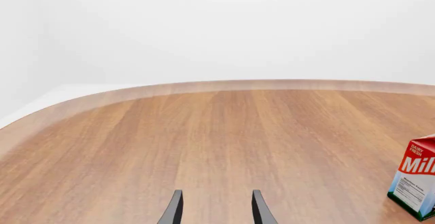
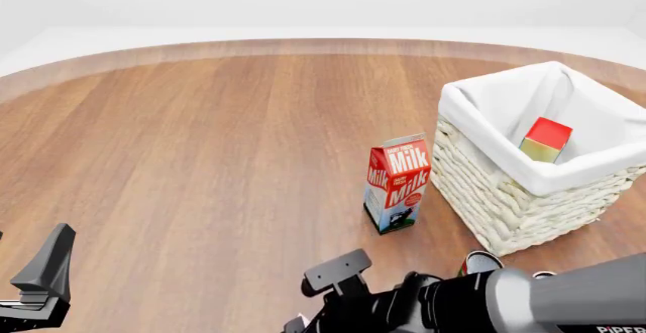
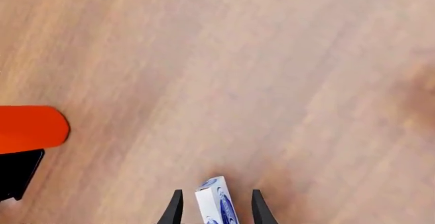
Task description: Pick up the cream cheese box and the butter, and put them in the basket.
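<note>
**Butter sitting in the basket, cream cheese box between the right fingers**

Going left to right. Over at about 8 o'clock in the front view, the left gripper (image 2: 35, 291) is being parked low over the wooden table (image 2: 202, 159). In its wrist view the left gripper (image 1: 216, 208) is being shown with fingers spread apart and only bare wood between them.

Near the middle, a red Milk carton (image 2: 397, 184) is standing upright, just beside the basket (image 2: 525, 197), which is sitting at roughly 3 o'clock. The butter (image 2: 546, 140) is being seen inside the basket, tilted against the white liner.

Down at about 5 o'clock, the right arm (image 2: 485, 303) is being stretched across the lower edge. In the right wrist view, the cream cheese box (image 3: 216, 201) is being shown between the fingers of the right gripper (image 3: 216, 208), small gaps on both sides, so a real clamp can't be told. An orange shape (image 3: 30, 128) is poking in at one edge.
</note>
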